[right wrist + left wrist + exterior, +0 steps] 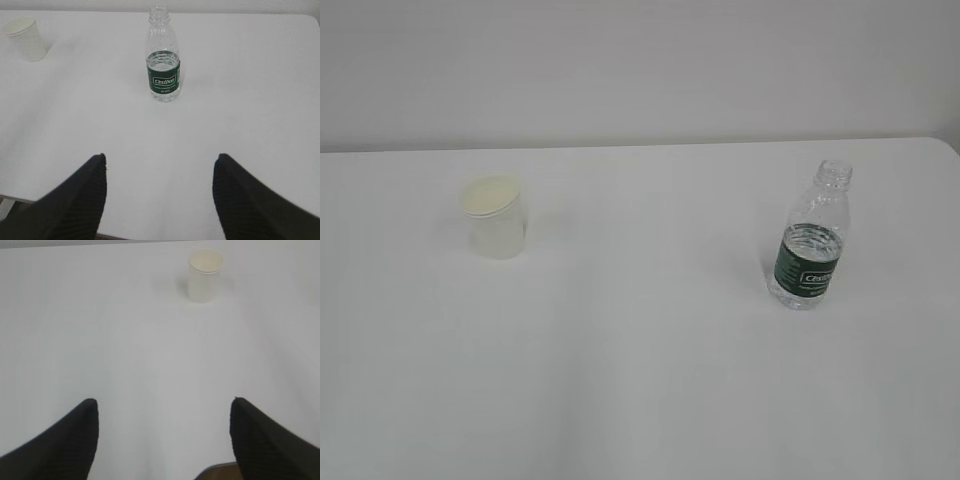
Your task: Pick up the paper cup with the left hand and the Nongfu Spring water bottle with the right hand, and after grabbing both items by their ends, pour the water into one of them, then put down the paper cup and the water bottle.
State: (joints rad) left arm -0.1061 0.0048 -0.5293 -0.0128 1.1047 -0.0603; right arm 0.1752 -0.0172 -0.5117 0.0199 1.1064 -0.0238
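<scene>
Left gripper (164, 407): the two black fingers (75, 440) stand wide apart at the bottom edge of the left wrist view, with nothing between them. The gripper hangs above the near edge of the white table (125, 355) and touches nothing. The paper cup (205, 275) stands upright at about 12 to 1 o'clock from the gap between the fingers, well apart from them, near the far edge of the table.

Right gripper (160, 162): both black fingers (80, 200) are spread wide and hold nothing. The bottle (163, 65) stands upright at 12 o'clock from the gap, well clear of the fingertips. The bottle has no cap. A dark green band with white lettering wraps its lower body. Clear water (162, 56) fills it to just above the band. In this view the cup sits at about 10 o'clock, near the far left corner.

Exterior view: neither gripper is in the picture. The cup (496, 217) stands on the left half of the table, open end up, with a pale cream inside. The bottle (810, 240) stands on the right half, at 3 o'clock from the cup and well apart from it. A plain pale wall (640, 70) rises behind the table at 12 o'clock.
</scene>
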